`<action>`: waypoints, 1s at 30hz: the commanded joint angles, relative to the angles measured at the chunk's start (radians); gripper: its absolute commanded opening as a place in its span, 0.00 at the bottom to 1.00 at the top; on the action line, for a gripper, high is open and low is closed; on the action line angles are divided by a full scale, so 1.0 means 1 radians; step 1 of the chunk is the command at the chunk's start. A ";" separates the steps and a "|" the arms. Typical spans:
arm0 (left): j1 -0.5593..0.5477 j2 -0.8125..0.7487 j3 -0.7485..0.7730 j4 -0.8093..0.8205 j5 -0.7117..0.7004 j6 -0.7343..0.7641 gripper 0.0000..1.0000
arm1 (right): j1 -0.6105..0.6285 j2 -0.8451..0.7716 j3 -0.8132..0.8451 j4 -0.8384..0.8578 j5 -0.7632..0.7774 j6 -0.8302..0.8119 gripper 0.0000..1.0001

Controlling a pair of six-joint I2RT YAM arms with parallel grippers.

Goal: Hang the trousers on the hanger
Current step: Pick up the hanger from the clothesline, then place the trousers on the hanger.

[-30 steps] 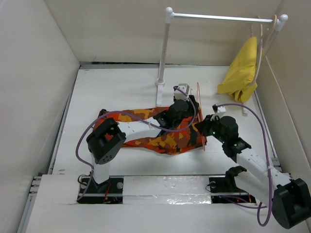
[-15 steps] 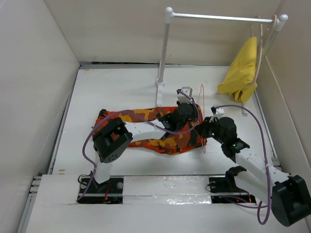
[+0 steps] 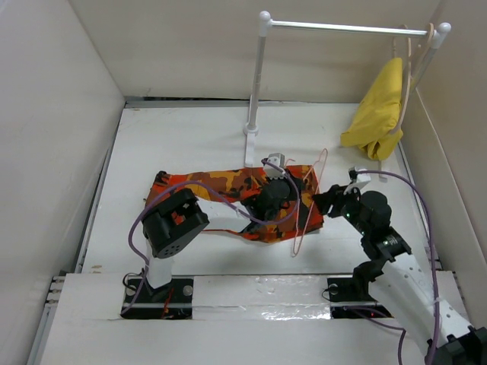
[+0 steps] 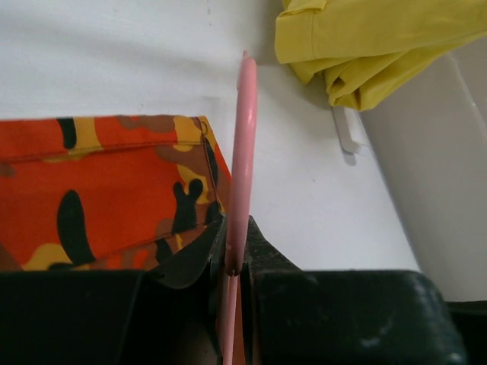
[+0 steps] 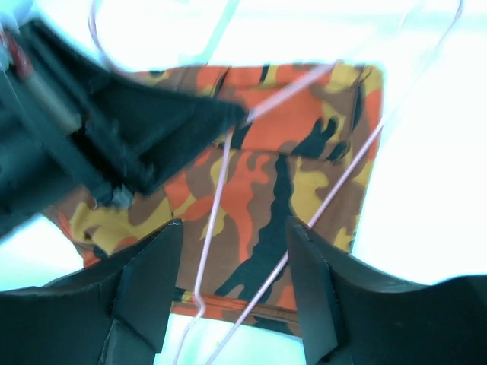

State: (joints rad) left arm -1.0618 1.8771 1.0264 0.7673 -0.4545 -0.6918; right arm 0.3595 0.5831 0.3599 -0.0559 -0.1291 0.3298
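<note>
The camouflage trousers (image 3: 205,199) lie flat across the middle of the table, also seen as trousers (image 4: 106,186) and trousers (image 5: 262,171) in the wrist views. The pink wire hanger (image 3: 299,232) leans over their right end. My left gripper (image 3: 283,192) is over that end, shut on the hanger's wire (image 4: 242,152), which runs up from between the jaws of the left gripper (image 4: 236,232). My right gripper (image 3: 319,201) hangs just right of the hanger, open. In its wrist view the right gripper (image 5: 236,224) has two hanger wires (image 5: 217,205) running below the gap, untouched.
A white rail stand (image 3: 257,76) rises at the back. A plain yellow cloth (image 3: 377,106) hangs on a pale hanger at the rail's right end, by the right wall; it also shows as the yellow cloth (image 4: 373,42). Walls enclose the table on three sides.
My left gripper shut on the hanger and drew it back and down over the trousers. My right gripper opened, let go of the hanger and pulled away to the right.
</note>
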 commanded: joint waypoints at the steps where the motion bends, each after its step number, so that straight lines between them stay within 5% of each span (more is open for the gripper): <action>1: -0.059 -0.070 -0.049 0.173 -0.034 -0.144 0.00 | -0.040 -0.034 0.071 -0.084 0.022 -0.050 0.53; 2: -0.069 -0.069 -0.072 0.190 -0.059 -0.164 0.00 | -0.063 -0.028 0.073 -0.084 0.013 -0.055 0.30; 3: -0.081 -0.055 -0.077 0.208 -0.096 -0.219 0.00 | -0.077 -0.002 0.070 -0.078 -0.018 -0.067 0.19; 5: -0.081 -0.038 -0.077 0.216 -0.101 -0.280 0.00 | -0.105 0.039 0.065 -0.053 -0.064 -0.077 0.00; 6: -0.081 -0.026 -0.075 0.237 -0.099 -0.308 0.00 | -0.129 0.064 0.063 -0.030 -0.084 -0.080 0.00; 13: -0.092 0.083 -0.008 0.210 -0.159 -0.396 0.00 | -0.175 0.259 0.031 0.129 -0.150 -0.072 0.03; 19: -0.092 0.131 0.035 0.158 -0.202 -0.399 0.00 | -0.195 0.457 0.043 0.287 -0.121 -0.043 0.47; 25: -0.083 0.134 0.021 0.135 -0.225 -0.384 0.00 | -0.195 0.661 0.044 0.405 -0.144 -0.015 0.50; 30: -0.064 0.129 -0.023 0.176 -0.204 -0.382 0.00 | -0.195 0.672 0.022 0.430 -0.121 -0.002 0.53</action>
State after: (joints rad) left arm -1.1374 2.0289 1.0142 0.8944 -0.6407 -1.0763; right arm 0.1703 1.2686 0.3840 0.2699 -0.2611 0.3176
